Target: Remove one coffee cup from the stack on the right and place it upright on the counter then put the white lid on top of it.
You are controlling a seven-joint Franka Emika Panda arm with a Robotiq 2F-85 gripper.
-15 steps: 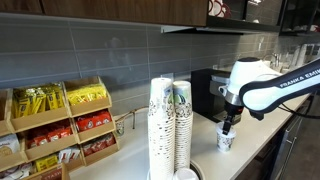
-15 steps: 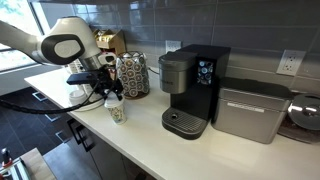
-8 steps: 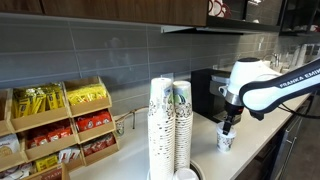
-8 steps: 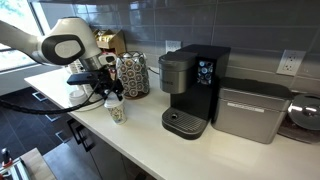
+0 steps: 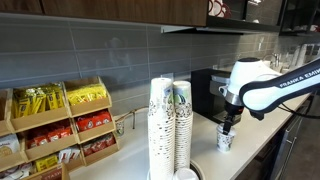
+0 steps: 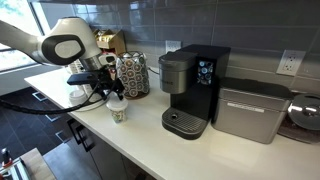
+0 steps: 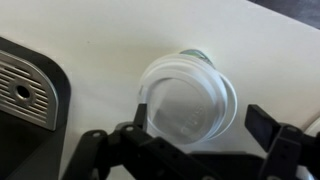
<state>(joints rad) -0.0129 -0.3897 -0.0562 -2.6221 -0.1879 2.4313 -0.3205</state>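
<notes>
The coffee cup (image 5: 225, 141) (image 6: 116, 111) stands upright on the pale counter (image 6: 150, 140), a little in front of the coffee machine. The white lid (image 7: 188, 97) lies over its mouth; whether it sits evenly I cannot tell. A strip of the cup's green print (image 7: 192, 55) shows past the lid's far edge. My gripper (image 7: 200, 116) (image 5: 228, 124) (image 6: 112, 97) hovers just above the lid. It is open, with a dark finger on either side of the lid and clear of it. The stack (image 5: 182, 122) with the green mark stands in the foreground beside a like column (image 5: 160, 125).
A black coffee machine (image 6: 190, 85) (image 5: 208, 90) stands close by the cup, its drip tray (image 7: 25, 95) at the left in the wrist view. A silver appliance (image 6: 250, 110) sits beyond it. A wooden snack rack (image 5: 60, 125) lines the tiled wall.
The jaws have spread wider and let go of the lid, which stays on the cup. The arm has barely moved.
</notes>
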